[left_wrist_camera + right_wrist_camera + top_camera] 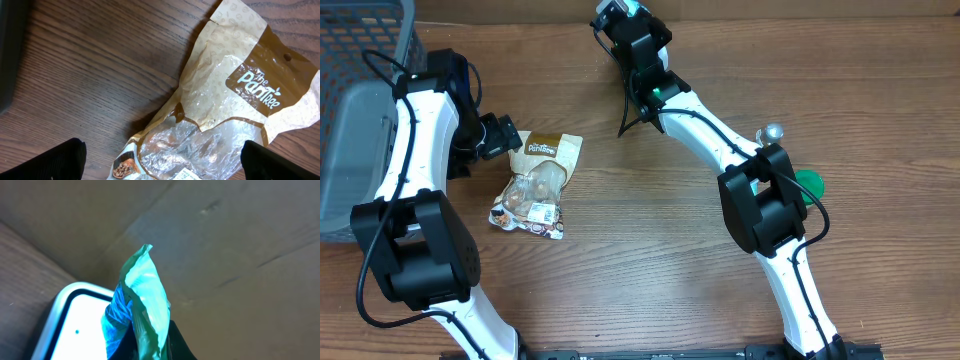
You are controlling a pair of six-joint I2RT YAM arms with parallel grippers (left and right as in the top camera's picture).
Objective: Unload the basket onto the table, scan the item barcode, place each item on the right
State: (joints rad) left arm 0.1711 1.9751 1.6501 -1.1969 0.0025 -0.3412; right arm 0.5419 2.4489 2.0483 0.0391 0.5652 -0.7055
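A tan and clear snack bag printed "PanTree" lies flat on the wooden table, with a white label near its lower end. My left gripper hovers open just above the bag's upper left part. In the left wrist view the bag fills the space between the black fingertips, which do not touch it. At the table's far edge my right gripper is shut on a thin green and blue packet, held upright beside a white, dark-rimmed device. No barcode is readable.
A grey mesh basket stands at the far left. A green disc and a silver knob sit beside the right arm. A brown cardboard wall rises behind the right gripper.
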